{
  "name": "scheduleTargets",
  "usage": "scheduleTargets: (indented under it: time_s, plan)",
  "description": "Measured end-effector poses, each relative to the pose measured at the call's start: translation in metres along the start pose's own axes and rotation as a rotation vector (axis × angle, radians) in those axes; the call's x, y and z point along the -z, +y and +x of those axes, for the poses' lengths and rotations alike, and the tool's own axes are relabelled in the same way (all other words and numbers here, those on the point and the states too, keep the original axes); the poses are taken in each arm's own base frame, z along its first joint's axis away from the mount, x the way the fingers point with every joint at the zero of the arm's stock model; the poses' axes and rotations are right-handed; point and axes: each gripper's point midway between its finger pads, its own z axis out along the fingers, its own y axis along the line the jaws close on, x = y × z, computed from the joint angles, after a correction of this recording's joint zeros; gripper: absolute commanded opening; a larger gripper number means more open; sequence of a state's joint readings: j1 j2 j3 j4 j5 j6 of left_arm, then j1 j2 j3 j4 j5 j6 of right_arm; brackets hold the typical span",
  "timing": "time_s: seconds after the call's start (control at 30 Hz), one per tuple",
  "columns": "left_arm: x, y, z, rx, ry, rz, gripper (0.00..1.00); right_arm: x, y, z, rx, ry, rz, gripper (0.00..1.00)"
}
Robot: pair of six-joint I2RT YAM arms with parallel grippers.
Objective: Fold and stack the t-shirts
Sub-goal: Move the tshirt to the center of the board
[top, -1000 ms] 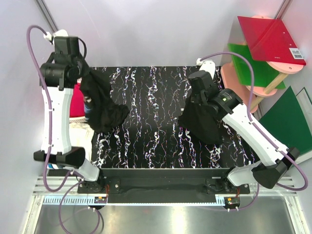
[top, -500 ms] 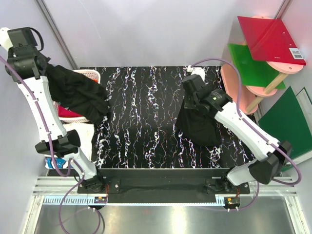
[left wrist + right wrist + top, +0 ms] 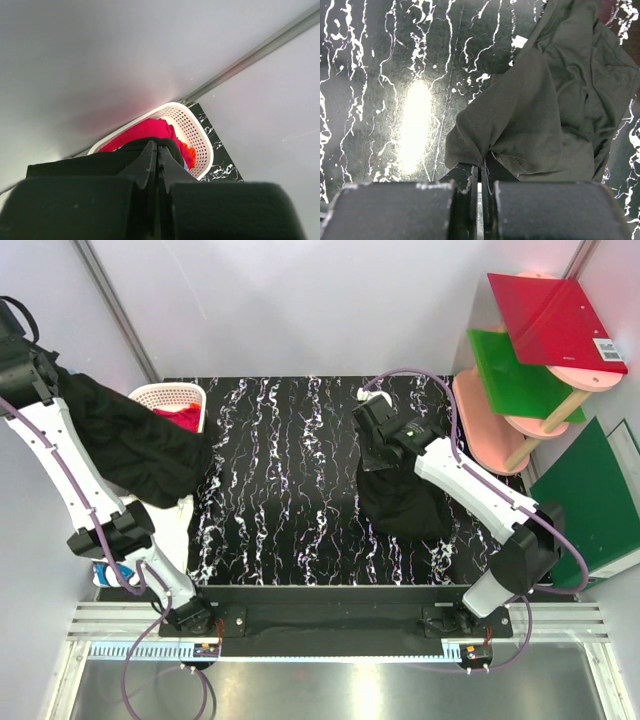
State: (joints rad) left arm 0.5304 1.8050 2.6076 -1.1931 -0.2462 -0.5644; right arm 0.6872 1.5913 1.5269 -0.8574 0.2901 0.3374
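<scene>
1. The left black t-shirt (image 3: 135,445) is a long, crumpled dark mass. It hangs in the air off the left edge of the tabletop (image 3: 290,490), slanting from the upper left down toward the near right.
2. Seen from above, its lower end overlaps the near side of a white slatted basket (image 3: 150,392) standing at the tabletop's far left corner. Whether the two touch cannot be told.
3. A red t-shirt (image 3: 183,418) lies bunched inside the basket. The left wrist view shows it heaped against the perforated wall, with a bit of orange cloth beside it.
4. The right black t-shirt (image 3: 405,502) sits in a rumpled heap on the right half of the tabletop, with one part drawn up toward the arm above it.
5. In the right wrist view its cloth reads as dark grey-green, full of creases. A small white label (image 3: 519,41) shows at its far edge.
6. The left end effector (image 3: 156,151) has its fingers pressed together, with only a thin slit between them. Dark cloth of the left black t-shirt is bunched right at the tips, so it is pinching that shirt.
7. The right end effector (image 3: 481,172) is likewise squeezed nearly closed. It pinches a raised fold of the right black t-shirt, and the cloth fans out from the pinch and down to the tabletop.
</scene>
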Motion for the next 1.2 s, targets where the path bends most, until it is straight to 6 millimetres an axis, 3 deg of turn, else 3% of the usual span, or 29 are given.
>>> scheduleTargets:
  time_s: [0.2,0.4,0.67,0.87,1.0,1.1,1.2]
  plan:
    - [-0.043,-0.005,0.027,-0.033,0.079,0.0,0.0,-0.003,0.004,0.003,0.013,0.018,-0.018,0.0]
    - [-0.051,-0.005,0.046,-0.06,0.143,0.015,0.0,-0.003,0.008,0.005,0.014,0.028,-0.042,0.0]
    - [-0.019,-0.001,0.048,-0.067,0.162,0.047,0.0,-0.003,0.008,0.005,0.014,0.029,-0.041,0.0]
    - [0.015,-0.029,0.046,-0.095,0.133,0.157,0.0,-0.004,0.008,0.007,0.015,0.033,-0.04,0.0]
    - [0.03,-0.075,0.079,-0.21,0.17,0.286,0.0,-0.004,0.007,0.008,0.016,0.035,-0.039,0.0]
    - [0.03,-0.102,0.12,-0.338,0.218,0.336,0.0,-0.005,0.007,0.008,0.017,0.037,-0.039,0.0]
    - [0.006,-0.098,0.158,-0.444,0.261,0.266,0.0,-0.006,0.007,0.01,0.018,0.039,-0.037,0.0]
